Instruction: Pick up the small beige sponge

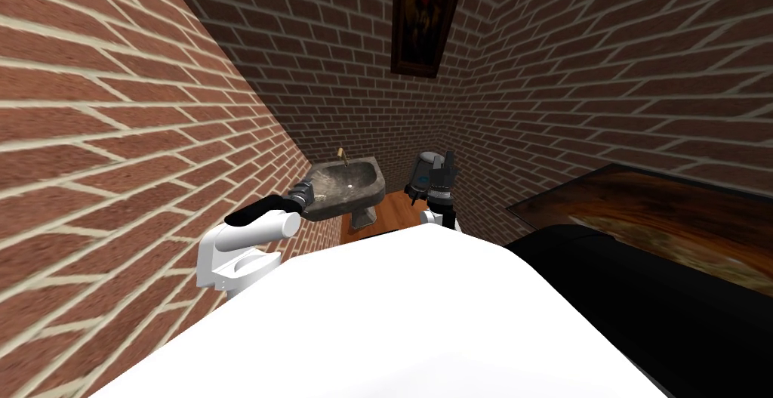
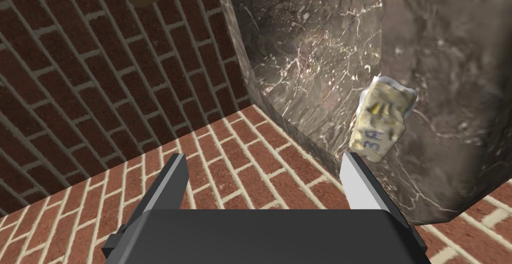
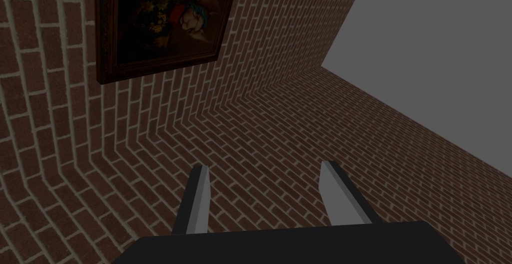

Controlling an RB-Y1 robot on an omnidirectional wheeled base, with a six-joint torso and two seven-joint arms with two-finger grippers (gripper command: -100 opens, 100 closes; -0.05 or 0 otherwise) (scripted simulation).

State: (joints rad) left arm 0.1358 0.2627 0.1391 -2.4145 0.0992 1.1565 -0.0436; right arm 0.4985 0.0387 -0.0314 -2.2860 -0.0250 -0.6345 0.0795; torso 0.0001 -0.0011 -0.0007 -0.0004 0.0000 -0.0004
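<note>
The small beige sponge, crumpled and marked with blue, lies on the dark marbled sink. My left gripper is open at the sink's edge next to the brick wall. The sponge sits just beyond one fingertip and outside the gap between the fingers. In the head view the left gripper is at the near left rim of the sink. My right gripper is raised to the right of the sink, and its wrist view shows the right gripper open and holding nothing.
A brick wall runs close along the left, right beside the sink. A brownish faucet stands at the sink's back rim. A brown patterned slab with a black area under it lies to the right. Wood floor shows below the sink.
</note>
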